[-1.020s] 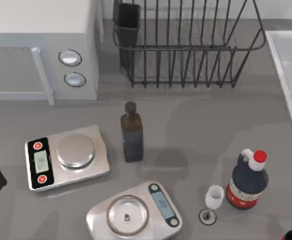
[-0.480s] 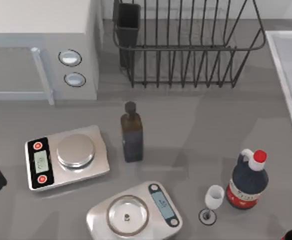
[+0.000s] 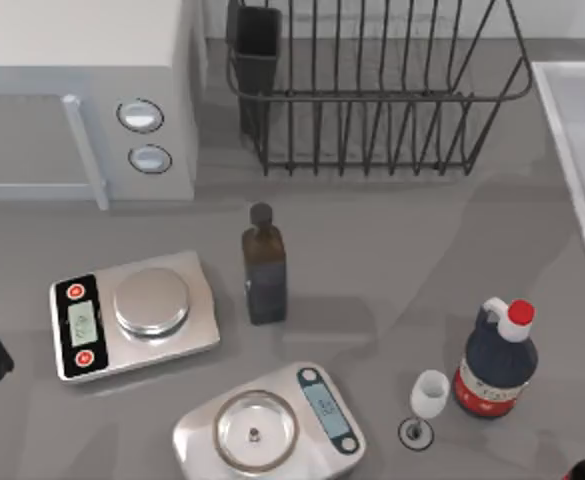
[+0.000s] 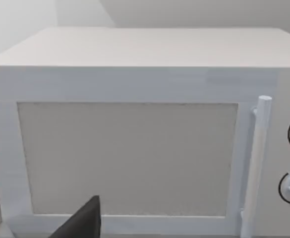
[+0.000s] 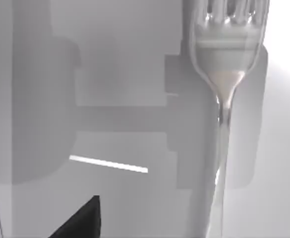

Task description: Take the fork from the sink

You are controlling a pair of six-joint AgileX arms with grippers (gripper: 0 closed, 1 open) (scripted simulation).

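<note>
While the right tool hangs over the sink (image 3: pixel 577 120), the fork (image 5: pixel 223 89) lies flat on its pale floor; finger state can't be told. Left tool parked facing the microwave (image 4: pixel 135 124), state unclear too.

Silver fork (image 5: pixel 224 84), seemingly pale-grey sink (image 3: pixel 582 130)

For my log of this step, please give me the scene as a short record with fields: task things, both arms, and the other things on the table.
fork: silver fork lying on the pale floor of the sink, close under the right wrist camera
sink: pale basin, rim at the table's right edge
right pincer: a dark fingertip above the sink floor, apart from the fork
left arm: at the table's left edge, facing the microwave
other things: dish rack, two scales, dark bottle, red-capped bottle, small glass
</note>
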